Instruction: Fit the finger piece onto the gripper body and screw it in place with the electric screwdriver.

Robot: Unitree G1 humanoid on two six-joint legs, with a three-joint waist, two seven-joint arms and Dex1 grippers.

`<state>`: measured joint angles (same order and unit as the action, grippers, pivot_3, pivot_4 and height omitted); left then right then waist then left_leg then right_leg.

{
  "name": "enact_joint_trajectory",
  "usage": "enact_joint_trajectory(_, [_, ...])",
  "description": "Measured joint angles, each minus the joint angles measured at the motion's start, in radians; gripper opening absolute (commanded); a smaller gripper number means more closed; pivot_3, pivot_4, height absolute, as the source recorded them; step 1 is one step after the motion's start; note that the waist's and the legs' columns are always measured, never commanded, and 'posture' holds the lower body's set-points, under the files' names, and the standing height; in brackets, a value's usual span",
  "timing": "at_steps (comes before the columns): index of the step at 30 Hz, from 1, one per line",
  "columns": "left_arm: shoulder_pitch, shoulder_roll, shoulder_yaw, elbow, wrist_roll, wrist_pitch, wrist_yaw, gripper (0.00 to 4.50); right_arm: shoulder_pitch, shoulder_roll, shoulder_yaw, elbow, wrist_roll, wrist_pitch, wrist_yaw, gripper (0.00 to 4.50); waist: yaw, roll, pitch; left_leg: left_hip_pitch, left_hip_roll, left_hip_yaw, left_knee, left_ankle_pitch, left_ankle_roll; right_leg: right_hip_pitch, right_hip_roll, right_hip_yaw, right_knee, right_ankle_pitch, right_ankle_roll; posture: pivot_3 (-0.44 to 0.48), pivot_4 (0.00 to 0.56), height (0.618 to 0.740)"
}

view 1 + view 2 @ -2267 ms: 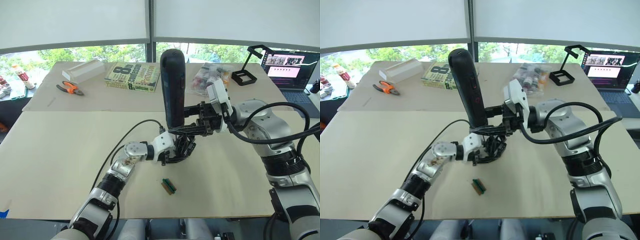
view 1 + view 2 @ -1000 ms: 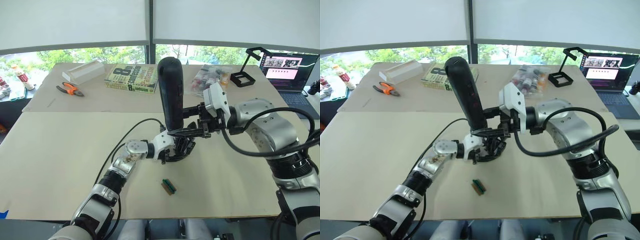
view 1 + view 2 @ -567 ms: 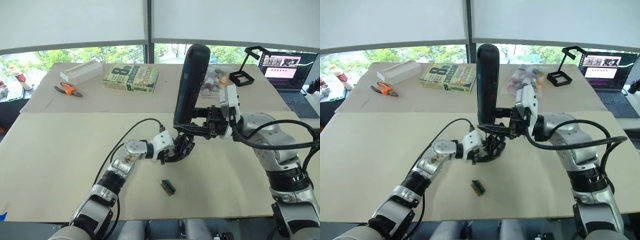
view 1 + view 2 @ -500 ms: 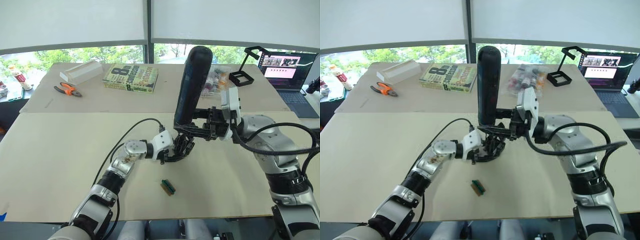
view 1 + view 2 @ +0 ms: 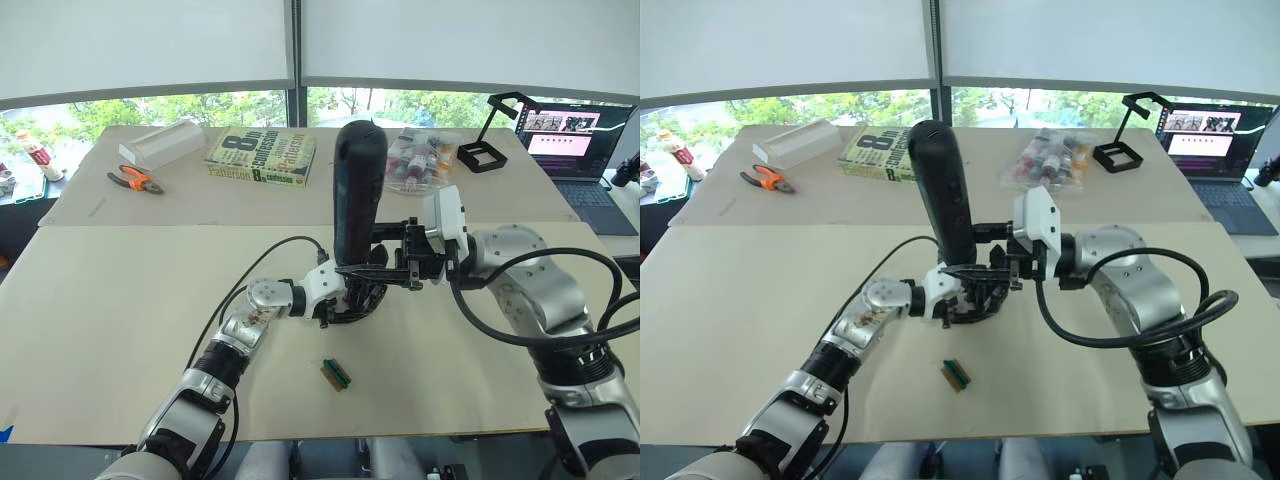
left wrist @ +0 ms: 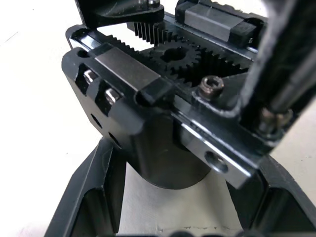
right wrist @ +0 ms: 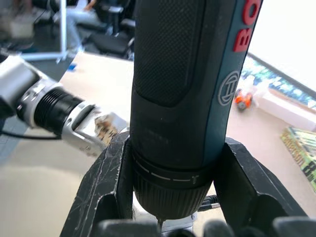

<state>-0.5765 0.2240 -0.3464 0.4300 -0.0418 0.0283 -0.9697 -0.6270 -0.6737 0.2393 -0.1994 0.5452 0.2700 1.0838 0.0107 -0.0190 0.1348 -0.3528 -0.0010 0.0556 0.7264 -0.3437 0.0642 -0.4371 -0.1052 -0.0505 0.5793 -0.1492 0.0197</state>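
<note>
Hiding the gripper body [image 6: 163, 123] in head views: electric screwdriver [image 5: 358, 190], both grippers.

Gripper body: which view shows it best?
Left wrist view. The gripper body sits close up between the left gripper fingers: gear teeth, screws and round base are plain. Both eye views show it as a small dark lump under the electric screwdriver. The right wrist view shows the screwdriver instead.
</note>
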Motion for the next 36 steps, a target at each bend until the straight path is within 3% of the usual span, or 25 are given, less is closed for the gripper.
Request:
enact_joint_trajectory(11, [0.002, 0.0, 0.001, -0.022, -0.001, 0.032, 0.009, 2.27, -0.144, -0.055, 0.039, 0.053, -0.008, 0.132, 0.087, 1.9, 0.0, -0.001, 0.0, -0.001, 0.0, 0.0, 0.0, 0.0, 0.0, -0.001, -0.003, 0.0, 0.0, 0.0, 0.0, 0.0, 0.15, 0.74])
enact_joint_trajectory(20, [0.017, 0.0, 0.003, -0.086, -0.011, 0.119, 0.017, 2.27, -0.067, -0.022, -0.058, 0.066, 0.032, 0.185, 0.045, 1.9, -0.001, -0.001, 0.0, 0.001, 0.0, 0.0, -0.007, 0.001, -0.002, -0.001, -0.003, -0.001, -0.002, 0.001, 0.002, 0.0, 0.15, 0.74])
enact_joint_trajectory(32, [0.016, -0.003, 0.006, -0.086, -0.011, 0.123, 0.017, 2.27, -0.038, 0.0, -0.082, 0.051, 0.032, 0.184, 0.023, 1.9, -0.001, -0.001, 0.0, 0.0, 0.0, 0.0, -0.007, 0.001, -0.002, -0.002, -0.001, -0.001, -0.002, 0.001, 0.002, 0.0, 0.15, 0.74])
enact_joint_trajectory(34, [0.016, -0.008, 0.006, -0.086, -0.011, 0.125, 0.018, 3.32, -0.035, 0.0, -0.084, 0.048, 0.032, 0.184, 0.023, 1.9, -0.001, -0.001, 0.0, 0.0, 0.0, 0.0, -0.007, 0.001, -0.002, -0.002, -0.001, -0.001, -0.002, 0.001, 0.002, 0.0, 0.15, 0.74])
enact_joint_trajectory(36, [0.006, -0.017, 0.019, -0.1, -0.032, 0.123, 0.016, 4.1, -0.024, -0.001, -0.09, 0.044, 0.032, 0.184, 0.018, 1.9, 0.002, -0.001, 0.0, 0.001, 0.0, 0.0, -0.006, 0.001, -0.001, -0.001, -0.001, -0.001, -0.002, 0.001, 0.001, 0.0, 0.15, 0.74])
